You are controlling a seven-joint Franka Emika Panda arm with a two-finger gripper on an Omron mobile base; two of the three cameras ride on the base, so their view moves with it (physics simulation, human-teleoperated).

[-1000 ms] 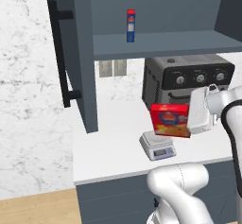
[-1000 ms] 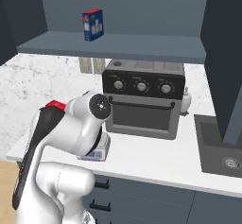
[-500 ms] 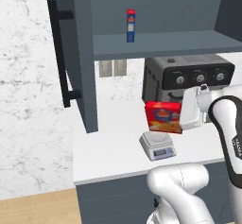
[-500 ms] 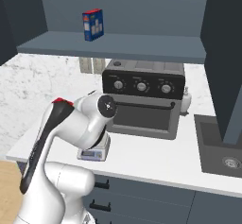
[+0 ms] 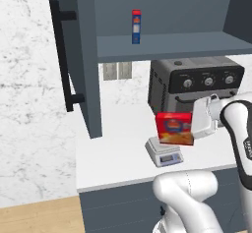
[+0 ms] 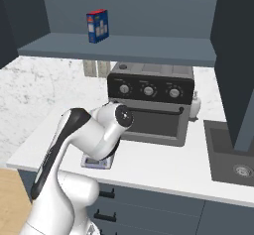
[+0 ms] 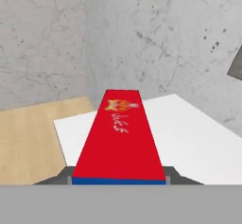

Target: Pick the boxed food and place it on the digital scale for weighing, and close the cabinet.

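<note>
One red box of food (image 5: 174,128) with an orange lower front and blue oval logo, clamped in my white two-finger gripper (image 5: 196,125); I see it upright, held by its right-hand end, its lower edge just above the platform, contact not discernible. In the hand view its red top face (image 7: 118,137) runs straight out from between the dark finger tips (image 7: 173,173).

Directly beneath the gripper's load: small light-grey digital scale (image 5: 164,152) with a square platform and front display, on the white counter (image 5: 115,148); its front edge shows under my arm (image 6: 97,162).

Behind the gripper: black-grey toaster oven (image 5: 192,85) with three knobs.

Above and left of the gripper: dark slate-blue wall cabinet, door (image 5: 81,55) swung open, long black bar handle (image 5: 63,62); slim red-white-blue box (image 5: 136,26) standing on its shelf.
</note>
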